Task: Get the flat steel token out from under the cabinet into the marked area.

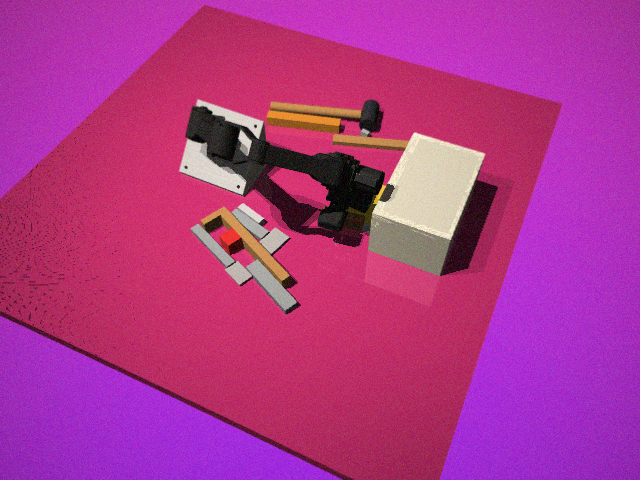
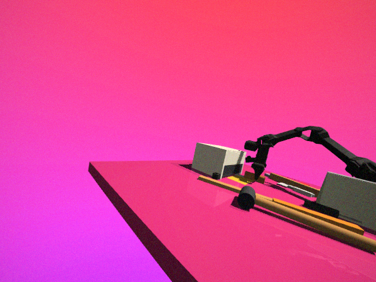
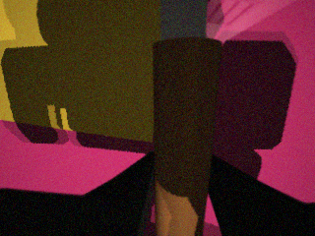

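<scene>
My gripper [image 2: 258,179] [image 3: 179,158] is low in front of the cabinet, shut on the wooden handle [image 3: 186,108] of a tool. The tool's grey flat end [image 3: 183,20] [image 1: 367,223] points towards the cabinet. The cream cabinet [image 1: 429,186] [image 2: 209,159] stands at the right in the top view, with a dark low opening [image 2: 233,170] in its front. The yellow marked area [image 1: 380,193] [image 2: 238,179] [image 3: 22,25] lies in front of it, partly hidden and shaded by the gripper. I cannot see the token; the tool's far end is cut off in the wrist view.
A black-headed mallet [image 1: 369,114] [image 2: 246,197], an orange bar [image 1: 303,121] [image 2: 318,214] and a thin wooden stick [image 1: 369,142] lie on one side. On the other lie an L-shaped wooden piece [image 1: 253,245], a red block [image 1: 231,240] and several grey pieces.
</scene>
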### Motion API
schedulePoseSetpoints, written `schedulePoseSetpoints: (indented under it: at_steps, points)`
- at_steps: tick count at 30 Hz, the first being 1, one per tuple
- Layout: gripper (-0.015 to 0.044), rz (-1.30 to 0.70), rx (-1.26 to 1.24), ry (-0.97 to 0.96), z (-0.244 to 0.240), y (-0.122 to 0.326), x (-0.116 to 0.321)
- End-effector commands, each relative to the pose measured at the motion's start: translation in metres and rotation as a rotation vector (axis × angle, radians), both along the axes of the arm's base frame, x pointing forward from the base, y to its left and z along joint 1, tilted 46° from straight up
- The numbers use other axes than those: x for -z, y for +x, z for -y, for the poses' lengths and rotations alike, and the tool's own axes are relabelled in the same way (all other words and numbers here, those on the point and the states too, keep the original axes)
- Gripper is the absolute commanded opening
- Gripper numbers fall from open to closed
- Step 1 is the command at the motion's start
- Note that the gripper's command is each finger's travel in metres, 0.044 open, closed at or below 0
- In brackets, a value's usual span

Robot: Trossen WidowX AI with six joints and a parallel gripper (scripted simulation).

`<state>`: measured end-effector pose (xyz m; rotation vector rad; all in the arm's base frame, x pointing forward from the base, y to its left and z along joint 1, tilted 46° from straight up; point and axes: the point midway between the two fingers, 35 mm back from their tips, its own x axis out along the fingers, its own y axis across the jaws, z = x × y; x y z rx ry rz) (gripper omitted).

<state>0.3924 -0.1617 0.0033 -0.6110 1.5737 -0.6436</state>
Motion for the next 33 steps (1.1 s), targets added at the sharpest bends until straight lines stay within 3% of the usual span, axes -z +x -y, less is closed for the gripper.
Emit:
schedulePoseSetpoints:
  at_steps: [1,33]
  points:
    - [0.0,-0.009,-0.006,0.002,-0.006,-0.001,0.008]
    - [0.0,-0.009,-0.006,0.002,-0.022,-0.001,0.024]
